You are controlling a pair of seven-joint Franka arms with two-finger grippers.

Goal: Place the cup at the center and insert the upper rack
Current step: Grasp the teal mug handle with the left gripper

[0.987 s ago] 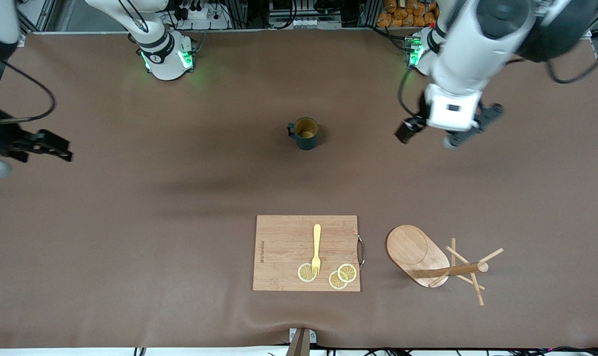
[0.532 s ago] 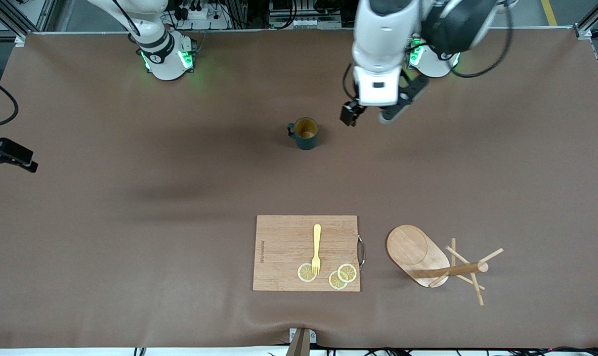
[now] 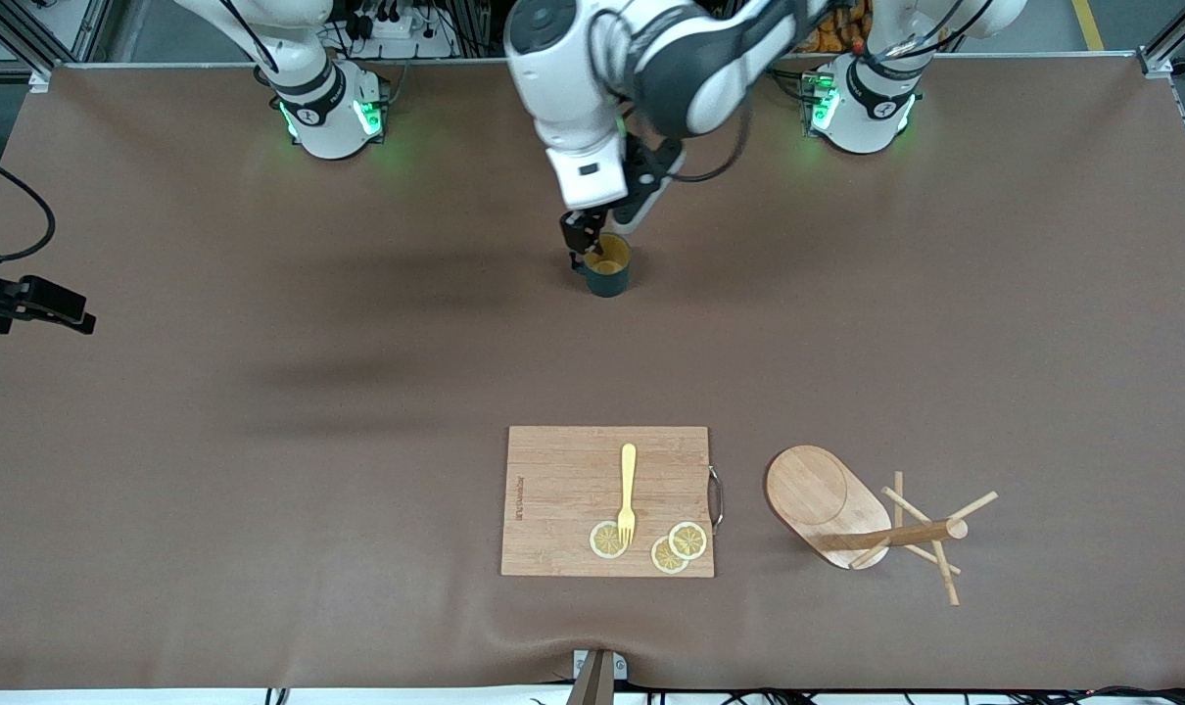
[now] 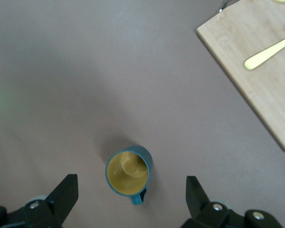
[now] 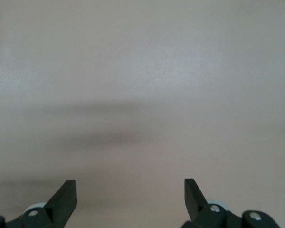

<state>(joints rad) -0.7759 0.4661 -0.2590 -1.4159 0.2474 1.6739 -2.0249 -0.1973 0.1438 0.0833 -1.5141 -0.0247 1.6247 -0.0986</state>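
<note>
Where a second ago the left claw (image 3: 597, 238) hung out toward its own end of the bench (image 3: 260, 441), it has now swung in over the cup (image 3: 607, 266), so the pick-up looks about to begin. Its fingers stand wide apart with nothing in them, and from its wrist camera the cup (image 4: 128, 172) sits upright between the two tips, well below them, handle showing. The rack (image 3: 867, 519) stands upright on its base beside the board (image 3: 563, 490), nearer the front camera, untouched. Off at the bench edge, the right claw (image 3: 39, 302) waits, spread open and empty.
</note>
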